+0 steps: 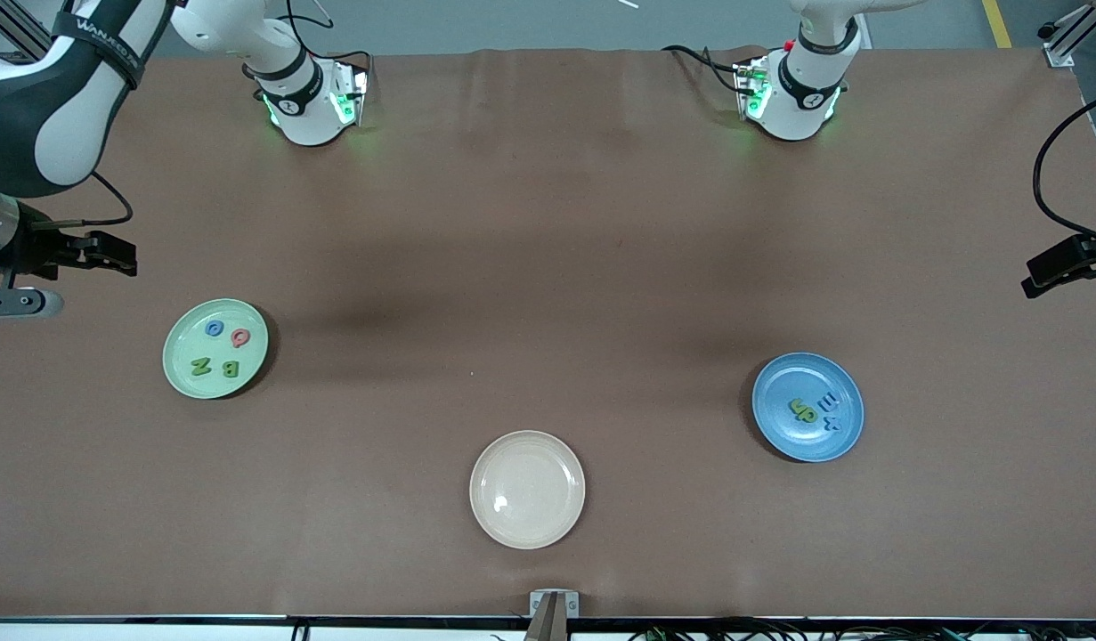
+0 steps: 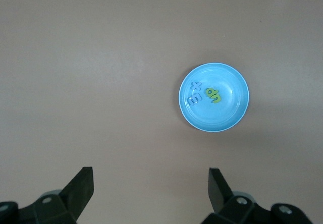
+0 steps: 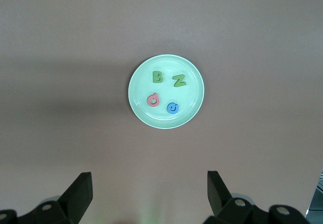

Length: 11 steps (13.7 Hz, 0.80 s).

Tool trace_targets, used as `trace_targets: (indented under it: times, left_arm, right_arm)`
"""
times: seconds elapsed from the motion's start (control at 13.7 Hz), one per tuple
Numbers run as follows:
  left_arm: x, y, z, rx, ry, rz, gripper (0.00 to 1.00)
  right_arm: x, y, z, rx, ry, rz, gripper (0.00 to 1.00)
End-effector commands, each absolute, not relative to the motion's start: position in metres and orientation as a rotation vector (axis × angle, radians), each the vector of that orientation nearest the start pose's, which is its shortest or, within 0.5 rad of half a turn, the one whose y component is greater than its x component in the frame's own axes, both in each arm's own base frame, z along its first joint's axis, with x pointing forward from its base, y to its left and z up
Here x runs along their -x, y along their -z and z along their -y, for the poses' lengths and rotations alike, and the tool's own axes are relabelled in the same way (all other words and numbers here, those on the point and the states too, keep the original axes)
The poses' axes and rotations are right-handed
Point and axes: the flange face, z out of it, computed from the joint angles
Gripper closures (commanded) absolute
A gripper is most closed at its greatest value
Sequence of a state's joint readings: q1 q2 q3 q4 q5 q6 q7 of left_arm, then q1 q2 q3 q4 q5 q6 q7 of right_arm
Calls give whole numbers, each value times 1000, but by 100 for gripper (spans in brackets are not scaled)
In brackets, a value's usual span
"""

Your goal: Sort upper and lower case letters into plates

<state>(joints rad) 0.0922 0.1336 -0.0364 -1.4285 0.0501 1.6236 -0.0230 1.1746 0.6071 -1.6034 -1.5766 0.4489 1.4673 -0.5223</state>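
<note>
Arms high at either table end, both grippers' fingers [image 2: 83,186] [image 3: 83,188] spread, seemingly empty.

A broad brown tabletop [image 1: 548,267] fills the scene, its covering faintly creased and crossed by soft dark shadows. Above its top edge runs a grey floor [image 1: 512,22] with a yellow line [image 1: 995,22]. Black cables [image 1: 1055,169] trail near the tabletop's edge, and a small metal bracket [image 1: 553,605] sits at its lower edge.
</note>
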Motion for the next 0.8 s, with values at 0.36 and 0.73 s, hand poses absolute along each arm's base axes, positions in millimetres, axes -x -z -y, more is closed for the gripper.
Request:
trace_targets:
  times: [0.36, 0.73]
  left_arm:
    - [-591, -628, -32, 3096, 82, 74, 0]
    - [-577, -630, -9, 3142, 68, 46, 0]
  right_arm:
    - [-602, -567, 16, 3219, -225, -60, 0]
    - [-594, -592, 63, 3092, -185, -3, 0]
